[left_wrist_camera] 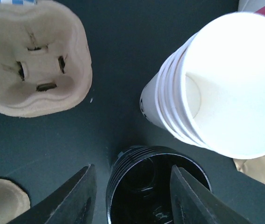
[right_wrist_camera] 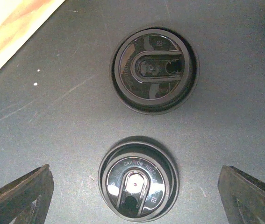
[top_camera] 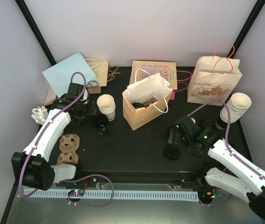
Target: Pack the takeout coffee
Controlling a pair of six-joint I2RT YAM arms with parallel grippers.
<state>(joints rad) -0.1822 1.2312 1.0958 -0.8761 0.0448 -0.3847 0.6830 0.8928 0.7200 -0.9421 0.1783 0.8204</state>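
Black table, white walls, black frame posts at the rear corners.

Far left: a light blue bag lies flat at the back. A small white bundle sits at the table edge; its nature is not discernible. A brown pulp carrier lies near the left arm's base.

The left gripper is low over a stack of black cups. Its jaws stand part-way apart, one finger over the stack's hollow and the other outside its wall with a gap showing. No grip is evident. Just beside the black cups, a tilted stack of cream cups shows its open mouth to the left wrist camera.

Centre: a brown paper bag stands open with a white bag inside. Something dark lies in its mouth, unidentifiable. A brown bag with red lettering lies behind.

The right gripper hangs with jaws spread wide, holding nothing. A black lid marked "CAUTION HOT" lies between its fingers, clear of both. A second black lid lies beyond it.

Far right: a printed bag with orange handles and another leaning cup stack.

A single cup cannot be told apart from the stacks.
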